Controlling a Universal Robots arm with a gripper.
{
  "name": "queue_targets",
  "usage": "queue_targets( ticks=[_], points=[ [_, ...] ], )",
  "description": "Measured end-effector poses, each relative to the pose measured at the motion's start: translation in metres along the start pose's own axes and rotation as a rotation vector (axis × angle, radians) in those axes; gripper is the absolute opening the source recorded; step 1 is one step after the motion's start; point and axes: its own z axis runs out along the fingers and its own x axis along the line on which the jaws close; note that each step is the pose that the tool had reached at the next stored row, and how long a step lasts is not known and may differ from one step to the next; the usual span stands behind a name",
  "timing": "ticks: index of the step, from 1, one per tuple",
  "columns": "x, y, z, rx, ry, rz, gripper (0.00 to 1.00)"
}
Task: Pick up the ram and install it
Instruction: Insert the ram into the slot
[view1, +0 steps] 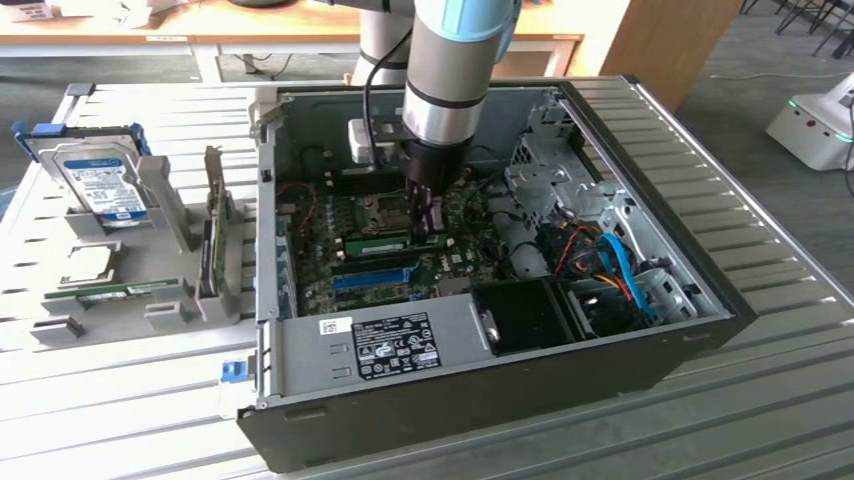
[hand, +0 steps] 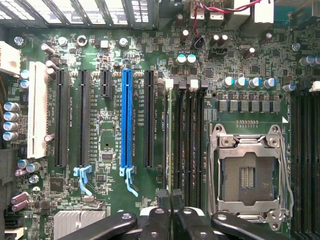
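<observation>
Claw is pinched narrow on the ram, upright in a slot near the CPU socket, probably to seat it straight.

an open computer case sits on a slatted table, a blue-labelled hard drive racked beside it.

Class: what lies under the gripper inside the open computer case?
A green motherboard, with the ram standing edge-on in a memory slot beneath the gripper. One end of the slot is covered by the gripper.
</observation>
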Motion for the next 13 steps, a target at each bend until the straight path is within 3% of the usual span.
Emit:
queue_targets(
  ticks=[1, 13],
  points=[
    [0.0000, 0.0000, 0.0000, -0.0002, 0.0000, 0.000, 0.19],
    [0.0000, 0.0001, -0.0013, -0.0003, 0.0003, 0.000, 0.19]
  ],
)
